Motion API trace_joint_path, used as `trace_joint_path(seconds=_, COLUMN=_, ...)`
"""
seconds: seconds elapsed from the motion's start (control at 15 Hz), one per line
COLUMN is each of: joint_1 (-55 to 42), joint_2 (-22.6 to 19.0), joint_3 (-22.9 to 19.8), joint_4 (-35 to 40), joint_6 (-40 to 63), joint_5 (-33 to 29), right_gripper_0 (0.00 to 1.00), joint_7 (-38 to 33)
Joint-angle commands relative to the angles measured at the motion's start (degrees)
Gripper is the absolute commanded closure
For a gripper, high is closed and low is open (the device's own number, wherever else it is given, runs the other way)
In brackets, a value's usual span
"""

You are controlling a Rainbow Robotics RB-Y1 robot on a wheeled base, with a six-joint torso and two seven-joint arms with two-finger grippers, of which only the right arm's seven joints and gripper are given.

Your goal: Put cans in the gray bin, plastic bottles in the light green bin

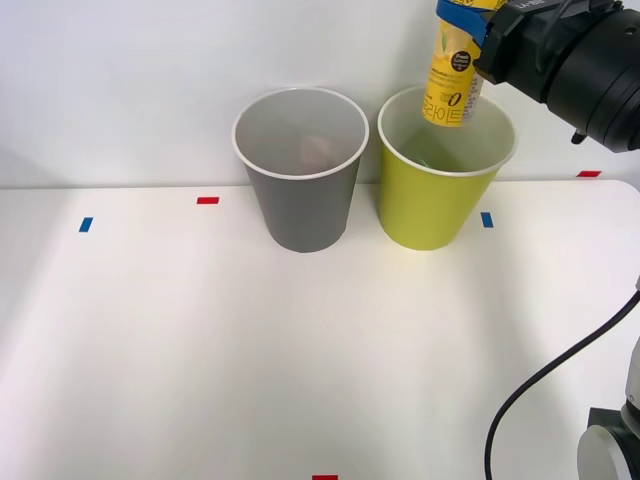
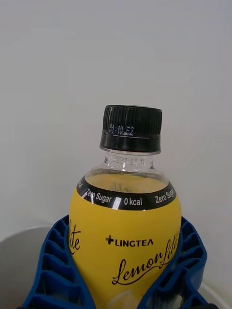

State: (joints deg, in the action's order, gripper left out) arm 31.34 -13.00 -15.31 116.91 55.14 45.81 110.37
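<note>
Right pincer [image 1: 468, 22] pinches plastic bottle [image 1: 449, 82] by its body, upright, base hanging just above the light green bin [image 1: 440, 205] mouth, likely staged for release. Gray bin [image 1: 300, 195] stands just beside it on the counter [image 1: 250, 350].

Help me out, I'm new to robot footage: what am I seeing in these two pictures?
A two-armed wheeled robot is sorting rubbish on a white table. The front view looks down from above its arms. Two bins stand side by side: a gray bin and a green bin. The right end effector, with blue ribbed fingers, grips a bottle of yellow lemon drink above the green bin. The other picture comes from a camera on that wrist, showing the bottle close up between the fingers.
</note>
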Motion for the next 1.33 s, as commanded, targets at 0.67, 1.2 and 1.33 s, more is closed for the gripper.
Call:
trace_joint_path(seconds=0.67, joint_1=0.7, joint_2=0.1, joint_3=5.0, joint_4=-7.7, joint_6=-11.3, joint_5=-13.6, right_gripper_0=1.00, joint_7=-10.2)
trace_joint_path(seconds=1.2, joint_1=1.6, joint_2=0.1, joint_3=6.8, joint_4=-12.4, joint_6=-15.1, joint_5=-15.0, right_gripper_0=0.01, joint_7=-9.3)
trace_joint_path(seconds=1.33, joint_1=1.6, joint_2=0.1, joint_3=7.6, joint_4=-12.3, joint_6=-15.4, joint_5=-15.0, right_gripper_0=0.00, joint_7=-9.0)
